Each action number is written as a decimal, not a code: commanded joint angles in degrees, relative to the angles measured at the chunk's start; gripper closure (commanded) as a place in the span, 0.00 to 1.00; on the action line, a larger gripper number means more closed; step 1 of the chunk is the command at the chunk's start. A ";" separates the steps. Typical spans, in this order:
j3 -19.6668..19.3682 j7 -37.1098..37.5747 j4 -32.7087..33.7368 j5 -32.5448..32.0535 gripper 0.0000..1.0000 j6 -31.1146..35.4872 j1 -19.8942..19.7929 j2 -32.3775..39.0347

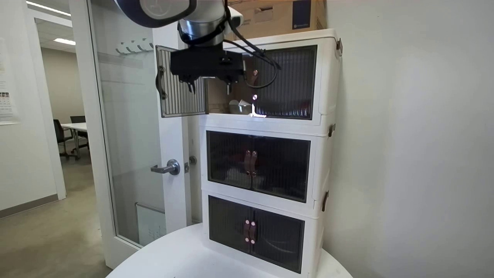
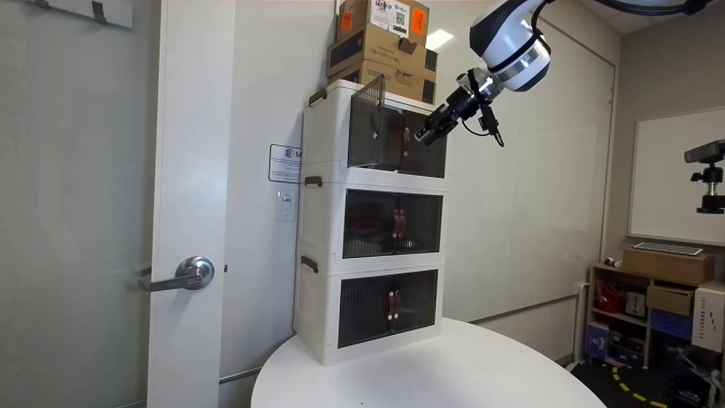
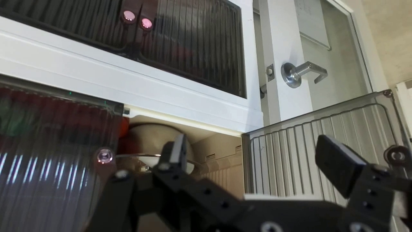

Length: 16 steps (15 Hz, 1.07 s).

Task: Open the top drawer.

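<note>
The top drawer (image 1: 326, 77) is the uppermost compartment of the cream cabinet; it also shows in an exterior view (image 2: 324, 130). One ribbed smoky door panel (image 1: 181, 92) is swung outward, showing in the wrist view (image 3: 289, 154) and in an exterior view (image 2: 364, 127). The matching panel (image 1: 287, 83) is closed, also seen in the wrist view (image 3: 48, 161). The tan interior (image 3: 222, 154) is partly exposed. My gripper (image 1: 210, 87) is open with nothing between its fingers, in front of the opening; it also shows in the wrist view (image 3: 256, 153) and in an exterior view (image 2: 427, 136).
A shiny rounded bowl (image 3: 151, 137) is inside the top compartment. Two lower compartments (image 1: 258, 166) have closed dark doors. Cardboard boxes (image 2: 391, 56) are stacked on the cabinet. A glass door with a lever handle (image 1: 168, 168) is beside it. The cabinet stands on a white round table (image 2: 453, 368).
</note>
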 commanded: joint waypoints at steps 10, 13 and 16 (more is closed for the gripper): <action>1.06 -17.69 14.04 22.11 0.00 15.52 -6.44 8.68; 1.44 -19.32 19.93 33.17 0.00 5.50 -9.65 12.53; 1.30 -17.85 23.33 37.68 0.00 -1.70 -11.39 16.08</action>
